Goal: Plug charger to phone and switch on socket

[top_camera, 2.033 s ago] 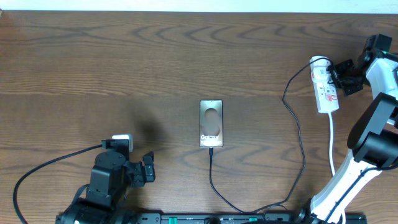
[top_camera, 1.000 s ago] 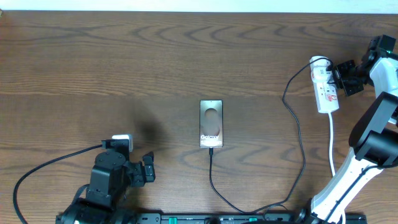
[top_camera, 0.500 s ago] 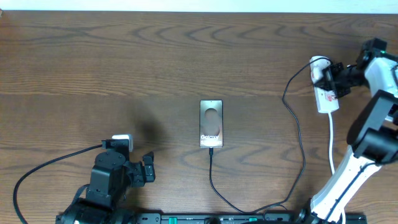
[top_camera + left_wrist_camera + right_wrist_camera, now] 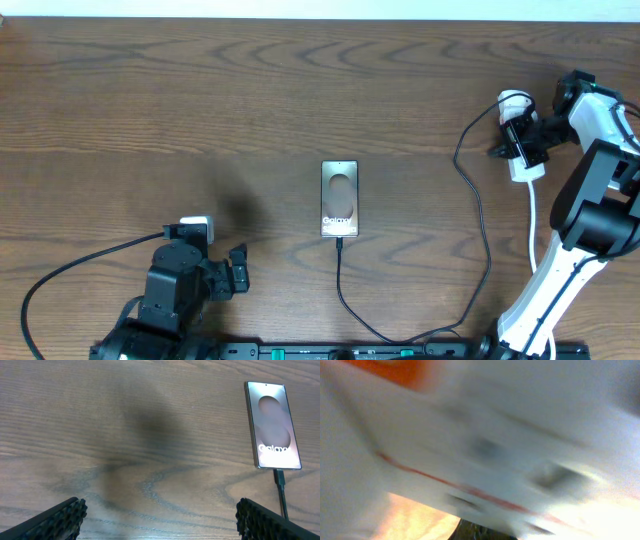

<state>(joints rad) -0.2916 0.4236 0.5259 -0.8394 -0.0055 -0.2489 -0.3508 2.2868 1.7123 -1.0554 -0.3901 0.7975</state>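
On the worktop [image 4: 150, 100] the charger [image 4: 340, 285] sits in the phone [image 4: 340, 198]; at 2 o'clock the right hand [image 4: 518, 140], grip unclear, covers the socket [image 4: 530, 170], switching seemingly left.

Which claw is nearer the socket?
Right. The right claw is over the socket; the left claw sits far across on the left side.

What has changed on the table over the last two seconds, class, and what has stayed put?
The right gripper has swung left from beside the socket to sit over it, covering most of its face. Whether it touches the switch cannot be told. The phone, the charger plugged into it and the left gripper stayed as they were.
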